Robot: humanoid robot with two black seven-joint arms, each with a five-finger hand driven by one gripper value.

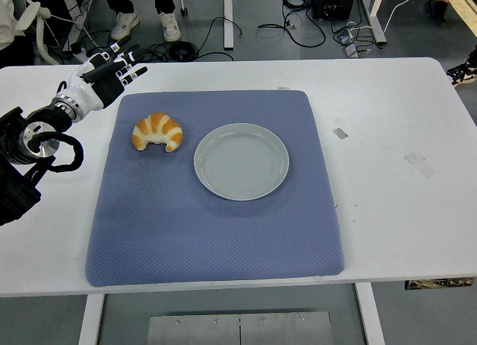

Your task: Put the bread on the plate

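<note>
**Bright, even light, sharp picture**

Soft overhead light fills the scene. The white table is bright but not blown out. The plate shows a faint sheen toward 12 o'clock. Shadows are weak. Focus holds throughout.

Croissant is lying just left of the plate; left hand is hovering open, farther left.

Grey floor beyond white table; black cables strewn; white desk legs; people's shoes.
</note>
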